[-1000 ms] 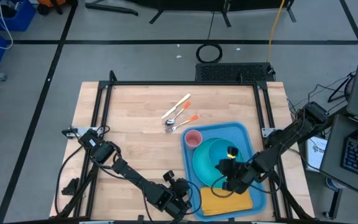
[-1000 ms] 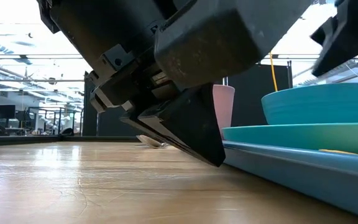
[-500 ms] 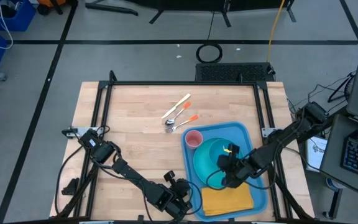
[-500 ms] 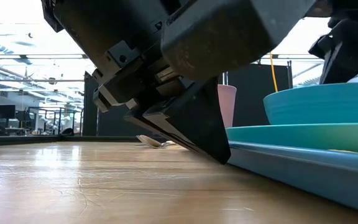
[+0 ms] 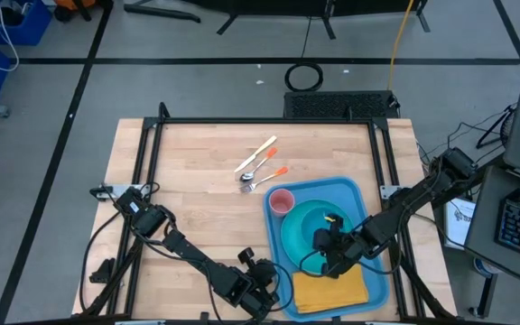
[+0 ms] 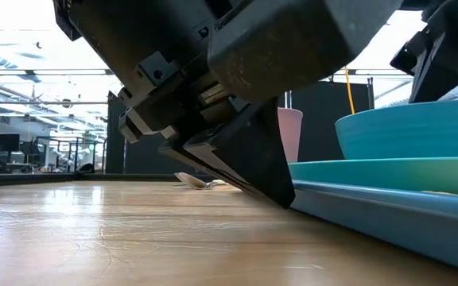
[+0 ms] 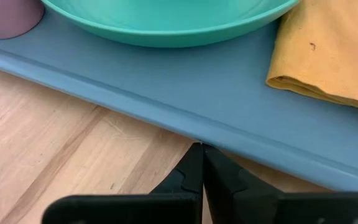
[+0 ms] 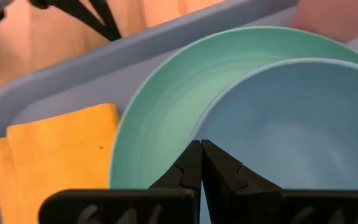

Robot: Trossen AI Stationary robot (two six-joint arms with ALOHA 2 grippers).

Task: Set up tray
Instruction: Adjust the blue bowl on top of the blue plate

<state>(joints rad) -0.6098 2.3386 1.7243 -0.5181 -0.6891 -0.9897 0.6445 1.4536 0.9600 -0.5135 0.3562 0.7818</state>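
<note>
The blue tray (image 5: 343, 190) lies flat on the table's right near part. On it stand a pink cup (image 5: 281, 201) and a turquoise plate (image 5: 292, 236) carrying a bowl (image 6: 404, 135), and a yellow napkin (image 5: 330, 291) lies at its near end. My left gripper (image 5: 272, 283), shut, sits low at the tray's left rim. My right gripper (image 5: 322, 243), shut, is above the plate. In the right wrist view its tips (image 8: 201, 145) stand over the bowl's rim (image 8: 229, 93). My left gripper has its shut fingertips (image 7: 202, 149) against the outer side of the tray's left rim (image 7: 185, 134). It comes slanting down from the table's left. The tray lies flat on the table. My right gripper is over the bowl's rim; whether it touches cannot be told.
Three utensils lie on the bare wood beyond the tray, one with a cream handle (image 5: 260, 152) and two with orange handles (image 5: 268, 171). A dark metal frame (image 5: 269, 120) borders the table. Bare wood covers the table's left half.
My right gripper has barely moved, and is still above the plate and bowl. My left gripper has shifted slightly toward the right, and in the low view the tray and cup have slid slightly right with it.
</note>
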